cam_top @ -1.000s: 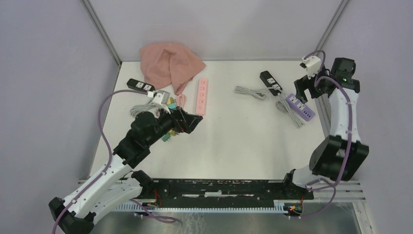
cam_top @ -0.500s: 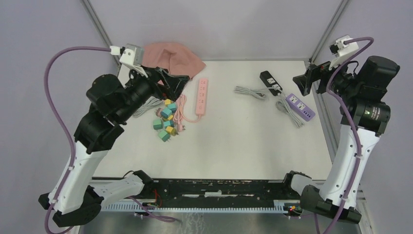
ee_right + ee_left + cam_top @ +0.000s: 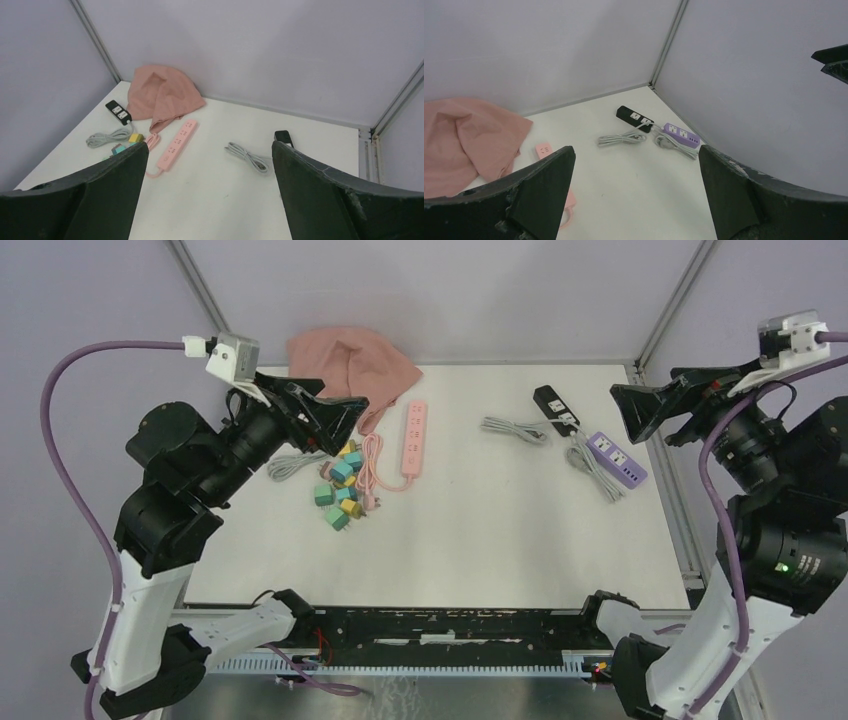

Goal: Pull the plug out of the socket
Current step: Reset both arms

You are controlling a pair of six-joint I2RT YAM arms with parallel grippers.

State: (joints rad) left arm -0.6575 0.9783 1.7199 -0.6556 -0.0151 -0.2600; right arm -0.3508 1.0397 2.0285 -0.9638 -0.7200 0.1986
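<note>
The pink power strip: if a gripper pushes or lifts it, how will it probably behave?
The long flat pink plastic power strip lies flat on the white table, so it would probably slide, not roll or tip. Its body looks rigid; its pink cord lies in loose loops and would likely flop and drag behind.

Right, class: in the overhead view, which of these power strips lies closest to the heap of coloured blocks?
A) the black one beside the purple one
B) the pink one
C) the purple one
B: the pink power strip lies just right of the coloured blocks.
</note>
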